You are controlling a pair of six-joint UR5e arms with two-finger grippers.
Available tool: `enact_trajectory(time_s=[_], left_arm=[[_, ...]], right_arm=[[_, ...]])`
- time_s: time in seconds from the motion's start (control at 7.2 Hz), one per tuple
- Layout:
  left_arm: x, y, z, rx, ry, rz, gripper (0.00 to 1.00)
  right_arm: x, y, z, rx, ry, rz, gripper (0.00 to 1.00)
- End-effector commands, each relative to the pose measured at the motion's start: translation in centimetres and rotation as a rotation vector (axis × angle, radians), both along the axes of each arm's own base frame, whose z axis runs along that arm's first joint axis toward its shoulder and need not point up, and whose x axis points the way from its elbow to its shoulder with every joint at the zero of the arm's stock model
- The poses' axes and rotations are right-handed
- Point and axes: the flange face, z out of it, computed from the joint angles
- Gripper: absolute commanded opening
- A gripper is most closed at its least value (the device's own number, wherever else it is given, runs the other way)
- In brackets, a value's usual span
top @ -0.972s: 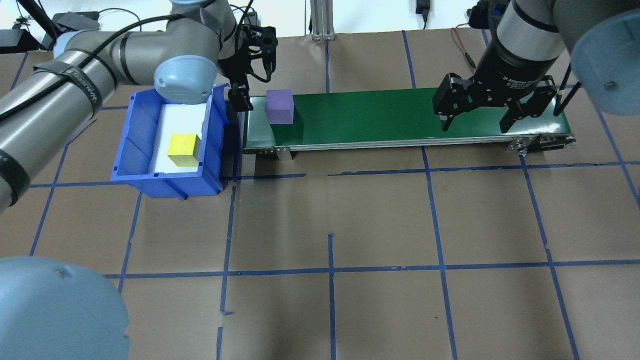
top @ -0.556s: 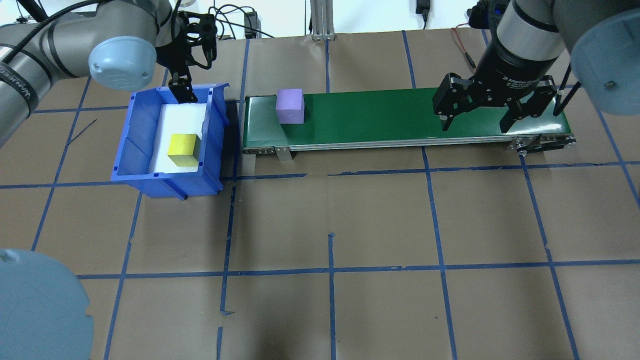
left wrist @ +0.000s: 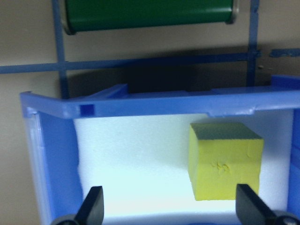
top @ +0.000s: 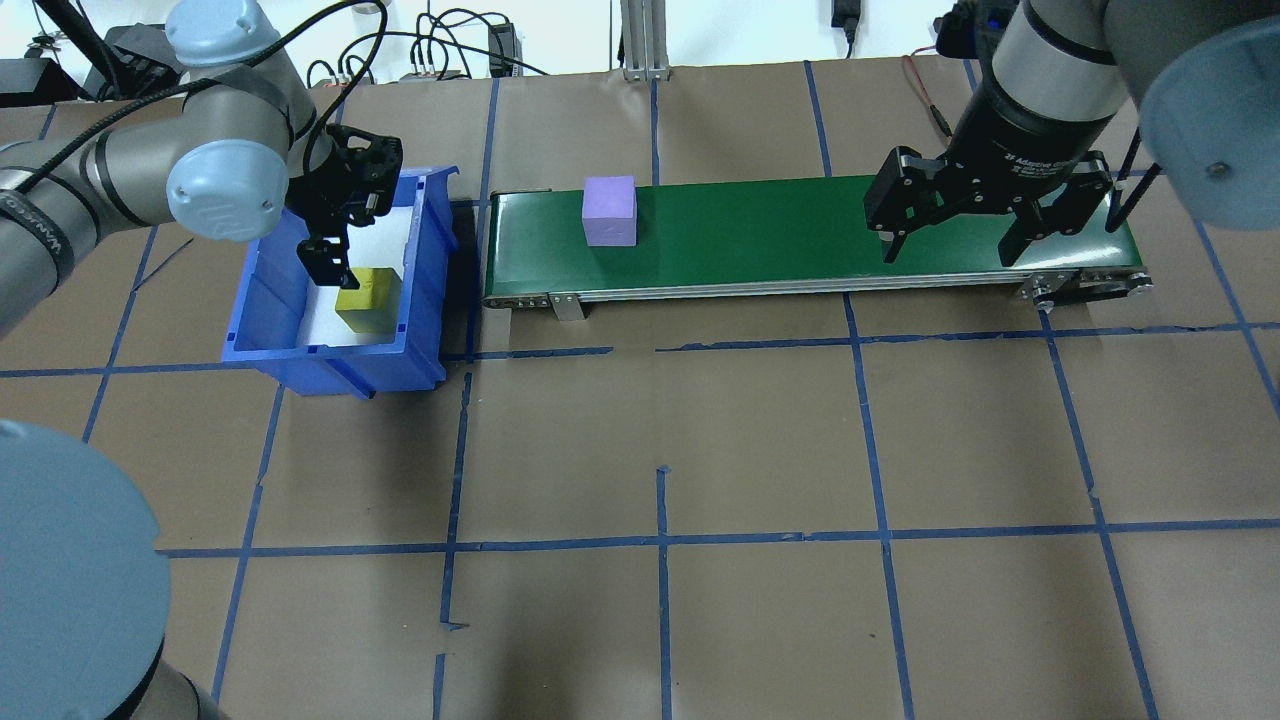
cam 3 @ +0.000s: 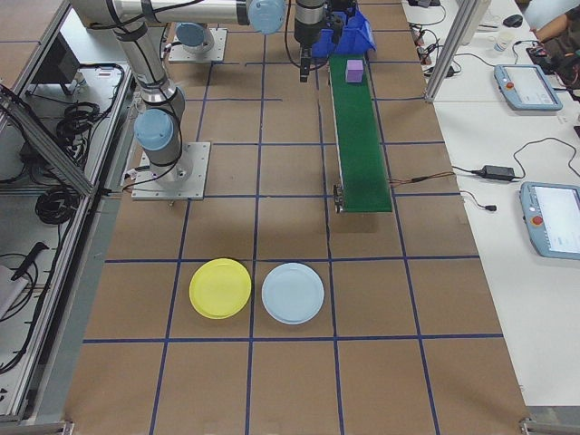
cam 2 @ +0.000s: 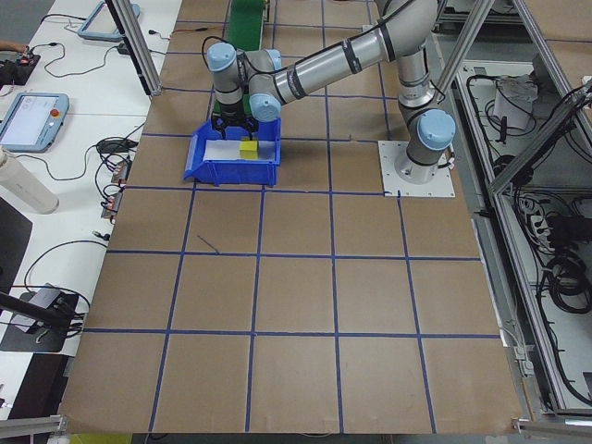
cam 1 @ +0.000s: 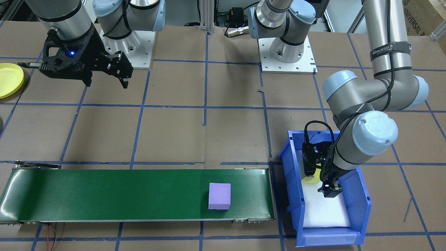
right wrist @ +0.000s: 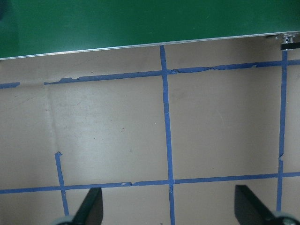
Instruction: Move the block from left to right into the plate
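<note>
**Left arm swings back over the bin as the purple block rides the belt**

The purple block [top: 609, 211] sits on the green conveyor belt [top: 800, 235], near the belt's bin end, a little farther along toward the right arm than it was a second ago. It stands free, upright, with nothing touching it. The left gripper [top: 335, 262], which a second ago hung at the belt's end beside that block, has pulled away and now hangs inside the blue bin [top: 262, 300], just above and beside a yellow block [top: 368, 300] resting on the bin's white liner. In the left wrist view its two fingers [left wrist: 93, 206] stand wide apart, with the yellow block in front of them and off toward one side, not between them. Nothing is held.

At the belt's other end the right gripper [top: 952, 245] hovers with its jaws spread, high over the bare table beside the belt, and has not shifted in the past second. It too is empty.

The yellow plate [cam 3: 220, 288] lies on the table well beyond the belt's far end, beside a pale blue plate [cam 3: 293, 293], and holds nothing.

The shift suggests the first hand-off is made: the purple block is on its way and appears due for pickup by the waiting right arm, while the left arm lines up on the next block. The plate stage has not begun.
</note>
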Motion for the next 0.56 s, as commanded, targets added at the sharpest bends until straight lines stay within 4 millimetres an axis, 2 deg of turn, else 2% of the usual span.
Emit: enact_trajectory(time_s=[0.0, 0.14, 0.28, 0.42], left_arm=[[0.3, 0.6, -2.6, 0.05, 0.018, 0.005, 1.0], [0.1, 1.5, -4.7, 0.086, 0.023, 0.004, 1.0], [0.0, 2.1, -6.0, 0.106, 0.027, 0.003, 1.0], [-0.1, 1.7, -5.8, 0.08, 0.039, 0.004, 1.0]], right_arm=[[0.0, -1.9, -1.8, -0.005, -0.008, 0.025, 1.0], [0.7, -5.0, -4.2, -0.04, -0.083, 0.038, 1.0], [1.1, -7.9, -6.8, -0.074, -0.133, 0.04, 1.0], [1.2, -9.9, -9.0, -0.096, -0.139, 0.043, 1.0]])
